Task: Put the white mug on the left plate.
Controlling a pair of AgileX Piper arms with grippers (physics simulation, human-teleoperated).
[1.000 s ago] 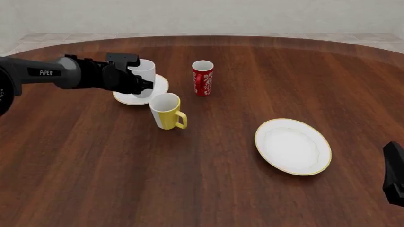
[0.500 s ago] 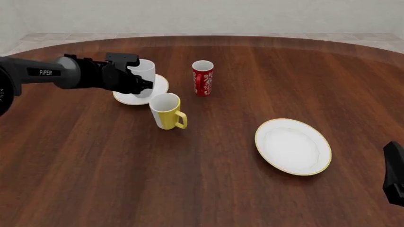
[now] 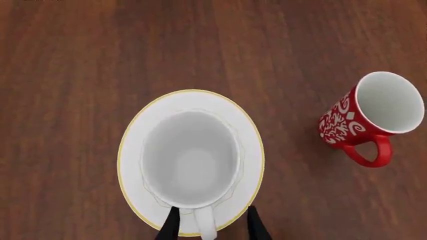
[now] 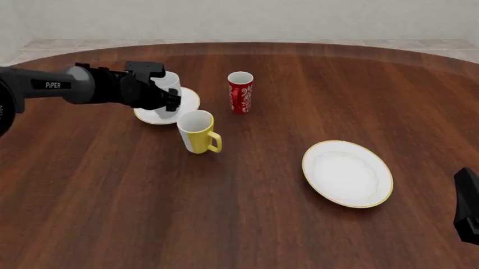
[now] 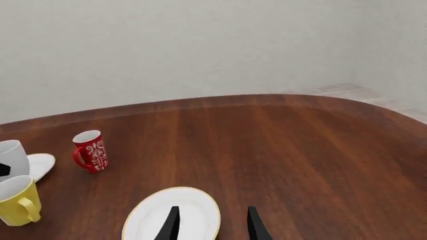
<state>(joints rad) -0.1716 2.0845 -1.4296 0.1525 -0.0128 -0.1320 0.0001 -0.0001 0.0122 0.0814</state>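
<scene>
White mug (image 3: pixel 190 159) sits on left plate (image 3: pixel 133 150) – left tool (image 3: pixel 212 226) fingers wide astride the handle – retreat straight, don't snag it

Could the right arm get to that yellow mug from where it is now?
Probably, though it's a long reach. The right gripper hovers open to the right of the larger plate; bare table lies between that plate and the yellow mug, with nothing blocking.
</scene>
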